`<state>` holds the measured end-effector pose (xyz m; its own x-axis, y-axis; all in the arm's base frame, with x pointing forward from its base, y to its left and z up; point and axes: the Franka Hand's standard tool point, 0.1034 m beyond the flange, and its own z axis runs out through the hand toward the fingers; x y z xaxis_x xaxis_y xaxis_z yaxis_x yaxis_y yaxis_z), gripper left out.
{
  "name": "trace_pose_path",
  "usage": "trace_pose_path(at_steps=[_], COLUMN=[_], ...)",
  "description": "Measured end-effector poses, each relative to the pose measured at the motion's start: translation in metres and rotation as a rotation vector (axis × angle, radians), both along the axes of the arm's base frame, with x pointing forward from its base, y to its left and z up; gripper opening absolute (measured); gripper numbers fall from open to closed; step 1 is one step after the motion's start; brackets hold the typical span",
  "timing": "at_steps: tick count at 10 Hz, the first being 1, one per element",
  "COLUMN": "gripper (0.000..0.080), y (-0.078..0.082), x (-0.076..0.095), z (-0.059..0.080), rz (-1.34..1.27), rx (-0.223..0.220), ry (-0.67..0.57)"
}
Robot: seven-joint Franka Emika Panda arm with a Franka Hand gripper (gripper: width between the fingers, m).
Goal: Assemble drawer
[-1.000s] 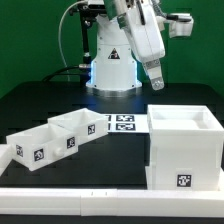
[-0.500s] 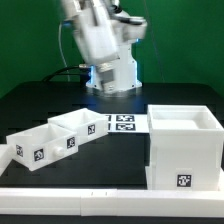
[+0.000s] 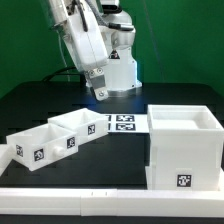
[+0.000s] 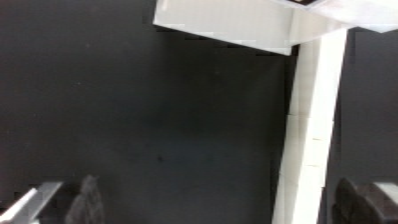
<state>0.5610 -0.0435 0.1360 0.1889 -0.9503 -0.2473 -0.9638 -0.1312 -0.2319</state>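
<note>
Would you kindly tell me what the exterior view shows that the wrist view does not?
Only the exterior view: the tray at the exterior view's left, the tray beside it and the marker board. Only the wrist view: the wide, empty gap between the fingers, plus a long white strip I cannot identify. Both: the gripper, the casing and the black table.

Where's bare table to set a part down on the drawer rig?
Widest free patch: black table between the trays and the casing, bordered by the marker board behind and the rail in front. Also free behind the trays. Crowded where trays meet the marker board, near the end effector.
</note>
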Motion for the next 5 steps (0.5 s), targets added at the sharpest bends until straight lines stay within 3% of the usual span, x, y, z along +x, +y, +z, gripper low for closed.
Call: trace_pose_path(at_steps=[1,2,4,5], gripper=[0.0648,0.0648,0.0648,0.0648], y=[-0.011,-0.022,-0.043,-0.038], x=[0.006,0.015,0.021,0.021], z=[0.0,0.002,-0.009,-0.008], rz=[-0.08,-0.159,-0.167,-0.165], rx=[0.012,-0.003,-0.038,-0.031], ry=[0.025,0.049,-0.007,0.0])
